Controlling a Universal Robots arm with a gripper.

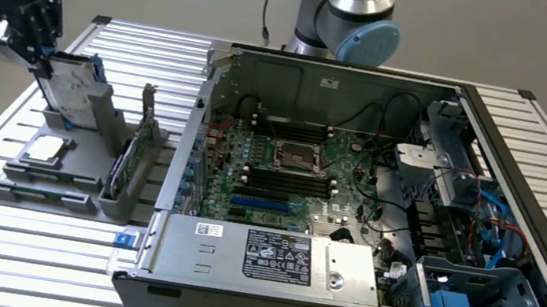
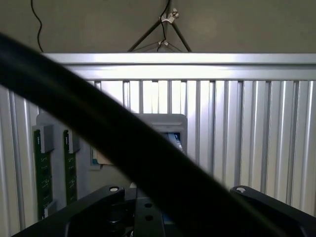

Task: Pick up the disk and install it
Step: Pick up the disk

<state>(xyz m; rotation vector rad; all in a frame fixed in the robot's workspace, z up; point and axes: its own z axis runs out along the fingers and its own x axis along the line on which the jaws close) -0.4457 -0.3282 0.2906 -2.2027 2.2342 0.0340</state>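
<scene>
The disk (image 1: pixel 75 89), a silver drive with a white label in a blue frame, stands tilted on edge in the grey holder (image 1: pixel 86 133) at the exterior view's left, outside the computer case. My gripper (image 1: pixel 40 63) comes down from the upper left and is shut on the disk's top end. The disk's lower end still sits in the holder's slot. In the wrist view the grey holder (image 2: pixel 163 123) lies below the camera, with a thick black cable (image 2: pixel 98 133) crossing in front of it.
The open computer case (image 1: pixel 207 97) lies to the exterior view's right of the holder, with its motherboard (image 1: pixel 293 164), power supply (image 1: pixel 271 256) and a blue-trimmed drive bay (image 1: pixel 472 295). The holder also carries a square silver chip (image 1: pixel 46 149) and an upright green card (image 1: pixel 124 162). Another robot arm stands behind the case.
</scene>
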